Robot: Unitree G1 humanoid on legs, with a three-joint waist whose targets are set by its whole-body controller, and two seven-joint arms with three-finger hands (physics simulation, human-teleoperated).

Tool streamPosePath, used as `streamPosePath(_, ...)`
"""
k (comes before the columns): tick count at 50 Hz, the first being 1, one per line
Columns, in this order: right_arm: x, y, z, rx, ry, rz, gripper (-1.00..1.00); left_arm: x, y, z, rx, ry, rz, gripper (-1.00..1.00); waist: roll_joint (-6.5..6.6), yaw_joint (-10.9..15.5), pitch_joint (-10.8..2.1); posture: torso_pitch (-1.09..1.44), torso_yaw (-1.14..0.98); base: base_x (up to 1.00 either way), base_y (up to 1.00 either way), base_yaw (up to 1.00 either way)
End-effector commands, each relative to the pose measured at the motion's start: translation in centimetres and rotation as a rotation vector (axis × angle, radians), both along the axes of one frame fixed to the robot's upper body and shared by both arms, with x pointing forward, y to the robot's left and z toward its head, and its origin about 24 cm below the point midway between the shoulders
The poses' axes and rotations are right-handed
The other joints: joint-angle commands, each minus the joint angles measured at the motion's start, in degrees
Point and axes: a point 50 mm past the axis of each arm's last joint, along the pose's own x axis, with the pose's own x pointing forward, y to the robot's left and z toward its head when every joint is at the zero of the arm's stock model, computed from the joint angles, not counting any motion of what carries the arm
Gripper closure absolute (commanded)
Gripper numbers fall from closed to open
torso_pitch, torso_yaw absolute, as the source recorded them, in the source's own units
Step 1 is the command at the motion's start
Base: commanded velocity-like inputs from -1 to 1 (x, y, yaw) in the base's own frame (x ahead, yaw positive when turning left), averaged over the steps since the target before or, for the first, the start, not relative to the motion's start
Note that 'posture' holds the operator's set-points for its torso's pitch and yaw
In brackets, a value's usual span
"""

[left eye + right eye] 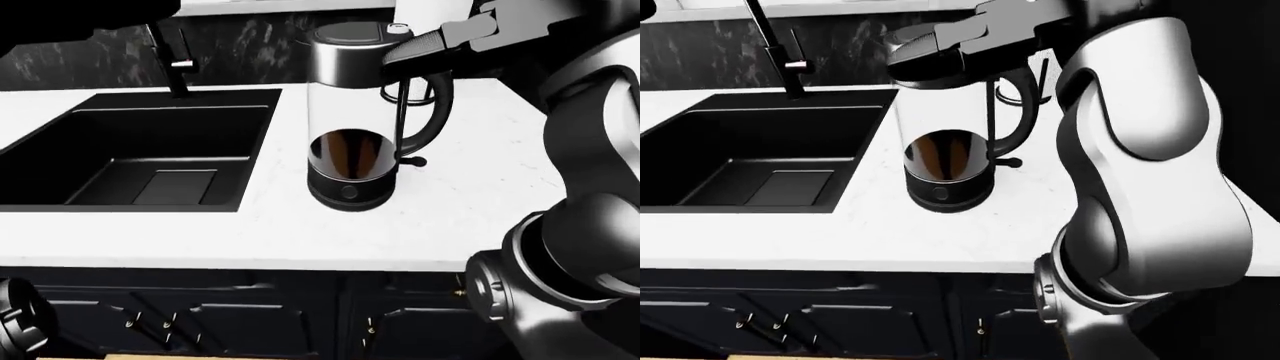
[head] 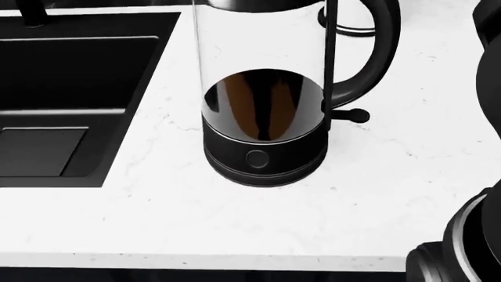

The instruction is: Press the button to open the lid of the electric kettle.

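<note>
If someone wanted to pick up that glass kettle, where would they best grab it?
Probably by the black loop handle on the right side of the electric kettle in the left-eye view, coming in from the right. It stands clear of the smooth glass wall, leaving a gap for fingers. The right hand is already reaching in above it.

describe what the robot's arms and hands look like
The right arm is made of bulky rounded shells, glossy grey to silver, with dark ribbed ring joints. The right robot hand has blocky grey and black fingers. Of the left arm only a black knurled joint and a large dark part show. No cables or markings are visible.
</note>
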Motion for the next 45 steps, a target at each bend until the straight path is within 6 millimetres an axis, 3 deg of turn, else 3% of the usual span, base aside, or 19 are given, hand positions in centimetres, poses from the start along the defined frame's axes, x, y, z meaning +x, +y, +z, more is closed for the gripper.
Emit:
streamPosePath(1,-0.57,-0.14,0.86,0.009,-0.057,-0.005,-1.0,-0.66,0.28,0.91,-0.021,-0.056,0.01,-1.0,0.24,-0.04,-1.38,-0.2,0.0,0.0,0.0,0.0)
streamPosePath(16,-0.48,-0.38,0.87,0.013,-0.059,-0.018,-1.0,-0.53,0.2,0.77,-0.022,-0.048,0.008,-1.0,0.3,0.38,-6.64,-0.35,0.0,0.0,0.0,0.0)
streamPosePath(32,-0.23,-0.4,0.69,0.012,-0.053,-0.024,-1.0,-0.62,0.13,0.82,-0.024,-0.061,-0.001,-1.0,0.08,1.24,-13.23,-0.5,0.0,0.0,0.0,0.0)
streamPosePath(38,-0.17,-0.23,0.54,0.007,-0.05,-0.022,-1.0,-0.69,0.1,0.85,-0.02,-0.068,-0.002,-1.0,-0.06,1.67,-14.48,-0.5,0.0,0.0,0.0,0.0)
streamPosePath(45,-0.25,-0.23,0.66,0.007,-0.051,-0.021,-1.0,-0.69,0.08,0.85,-0.018,-0.068,-0.002,-1.0,-0.16,2.08,-14.99,-0.5,0.0,0.0,0.0,0.0)
